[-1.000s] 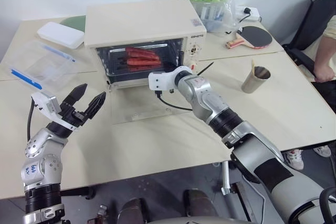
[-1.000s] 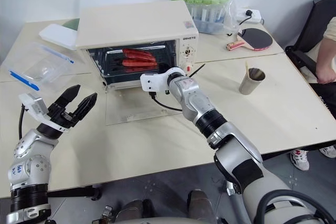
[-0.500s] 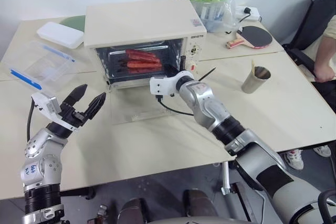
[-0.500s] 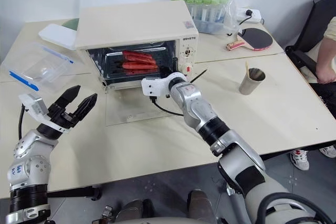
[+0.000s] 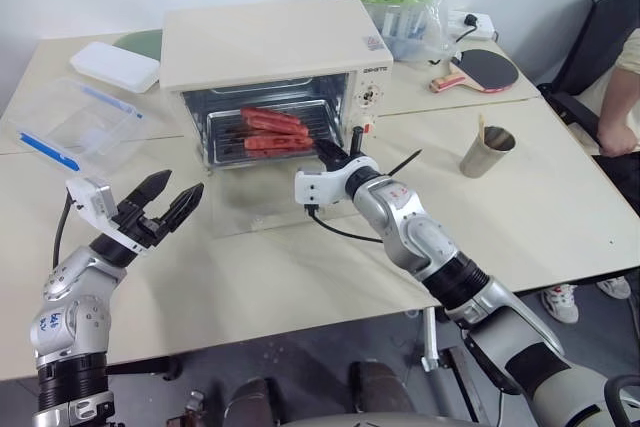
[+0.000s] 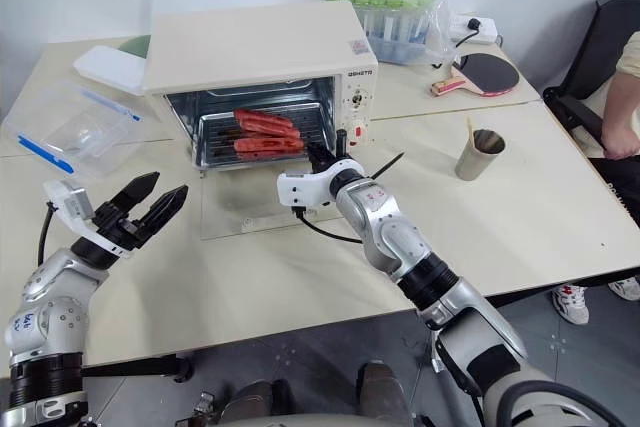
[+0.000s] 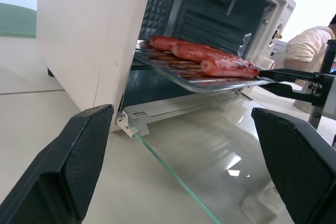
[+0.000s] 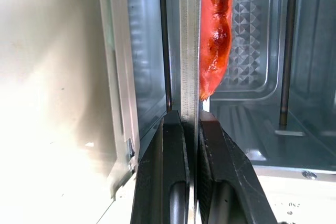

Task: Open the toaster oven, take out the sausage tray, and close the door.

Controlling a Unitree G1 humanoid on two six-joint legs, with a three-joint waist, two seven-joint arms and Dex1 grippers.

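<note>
1. The left end effector [image 5: 165, 202] hovers above the near left part of the surface [image 5: 300, 277], its two black fingers spread wide apart with nothing between them, pointing toward the toaster oven [image 5: 270, 57].
2. The door [image 5: 275, 202] lies folded down flat on the surface in front of the oven; it is a clear glass panel with a cream bar handle at its near edge.
3. The right end effector [image 5: 335, 155] reaches over the lowered door, its fingers pinched together on the front right edge of the sausage tray [image 5: 265, 137]. The right wrist view shows the thin metal rim clamped between the two black fingers [image 8: 173, 166].
4. The sausage tray sits partly drawn out of the oven mouth, level above the door hinge, carrying three red sausages [image 5: 272, 132] side by side.
5. The toaster oven stands toward the far middle of the surface, its control panel with a cream knob [image 5: 367, 128] on its right side.
6. A clear plastic box with blue clips [image 5: 70, 122] lies by the left edge, and a metal cup [image 5: 487, 151] stands toward the right.
</note>
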